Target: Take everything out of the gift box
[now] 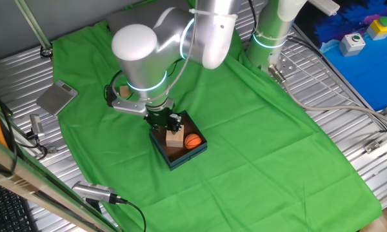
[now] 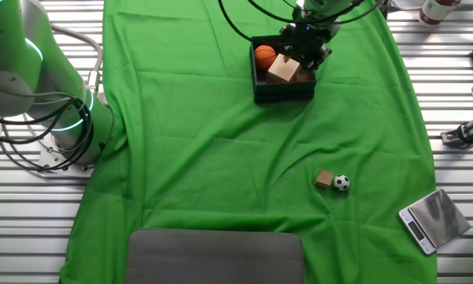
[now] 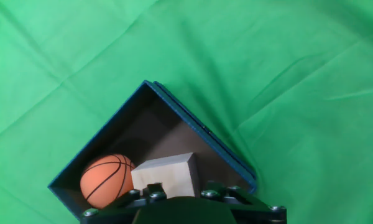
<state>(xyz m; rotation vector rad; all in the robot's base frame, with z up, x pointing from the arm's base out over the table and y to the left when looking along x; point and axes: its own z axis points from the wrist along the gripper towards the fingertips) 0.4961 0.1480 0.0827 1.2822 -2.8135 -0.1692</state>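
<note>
Hand view: claw [image 3: 168,198], grip unclear, over block [image 3: 168,173] beside basketball [image 3: 107,180].

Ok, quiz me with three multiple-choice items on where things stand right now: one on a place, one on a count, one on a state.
1. Where is the soccer ball relative to the gift box?
A. Inside it
B. Outside it on the green cloth, next to a small brown block
C. Held up in the air above it

2. How many things lie in the gift box?
A. None
B. Two
C. Four

3. What state is the gift box in?
A. Upright and open, no lid on it
B. Shut with a lid
C. Tipped onto its side

Answers:
1. B, the other fixed view shows the ball on the cloth, well away from the box.
2. B, only the basketball and the pale wooden block sit inside.
3. A, the brown inside is plainly visible from above.
</note>
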